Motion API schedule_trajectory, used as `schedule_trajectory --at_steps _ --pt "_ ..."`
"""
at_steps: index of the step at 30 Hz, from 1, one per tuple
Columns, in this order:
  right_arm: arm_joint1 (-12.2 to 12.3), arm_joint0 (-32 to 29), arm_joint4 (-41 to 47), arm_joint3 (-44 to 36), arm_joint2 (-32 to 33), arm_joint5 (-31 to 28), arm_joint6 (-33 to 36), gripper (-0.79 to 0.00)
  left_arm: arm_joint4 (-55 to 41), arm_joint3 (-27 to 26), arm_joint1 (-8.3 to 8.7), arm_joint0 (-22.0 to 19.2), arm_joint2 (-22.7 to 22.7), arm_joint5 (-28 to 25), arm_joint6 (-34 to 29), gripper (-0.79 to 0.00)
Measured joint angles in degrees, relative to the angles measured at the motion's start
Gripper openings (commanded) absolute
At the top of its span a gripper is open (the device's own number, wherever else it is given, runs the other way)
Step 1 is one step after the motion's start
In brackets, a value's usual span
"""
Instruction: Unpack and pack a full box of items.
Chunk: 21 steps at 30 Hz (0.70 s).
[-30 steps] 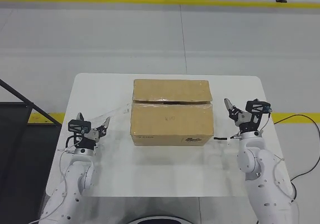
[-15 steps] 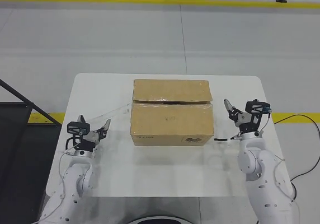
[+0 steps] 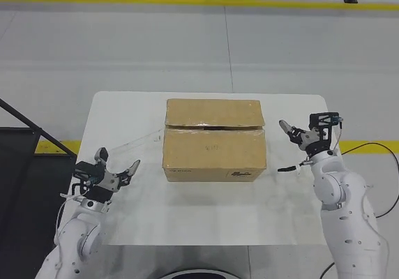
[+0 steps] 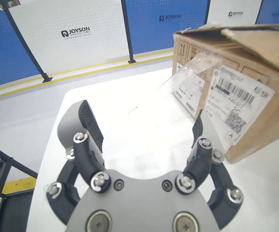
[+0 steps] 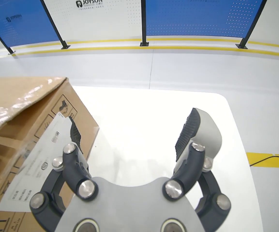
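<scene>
A brown cardboard box [image 3: 214,139] stands in the middle of the white table [image 3: 206,216], its top flaps lying nearly flat with a dark slit between them. White labels cover its end walls [image 4: 238,107] [image 5: 35,160], and a strip of clear tape [image 4: 190,71] hangs off one corner. My left gripper [image 3: 116,167] [image 4: 141,121] is open over bare table to the left of the box, holding nothing. My right gripper [image 3: 298,132] [image 5: 132,129] is open to the right of the box, beside its labelled end, also holding nothing.
A small black piece [image 3: 285,167] sticks out from my right arm near the box's front right corner. A black frame [image 3: 8,111] stands at the table's left. A black cable [image 3: 388,174] runs over the floor on the right. Bare table lies in front of the box.
My left gripper has drawn back toward the table's front left. My right gripper has shifted right and a little farther back, away from the box's end.
</scene>
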Motion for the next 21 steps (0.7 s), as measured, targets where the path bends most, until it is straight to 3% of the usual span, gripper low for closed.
schedule_trajectory --at_steps 8,21 --pt "0.7 -3.6 -2.1 -0.4 -0.1 -4.5 -1.7 0.0 -4.3 -5.2 -0.11 2.7 -2.4 0.4 2.2 0.0" --pt "1.1 -11.4 -5.2 -8.5 -2.9 -7.0 -3.3 0.0 -4.3 -5.1 -0.38 0.1 -2.5 2.5 1.5 0.0"
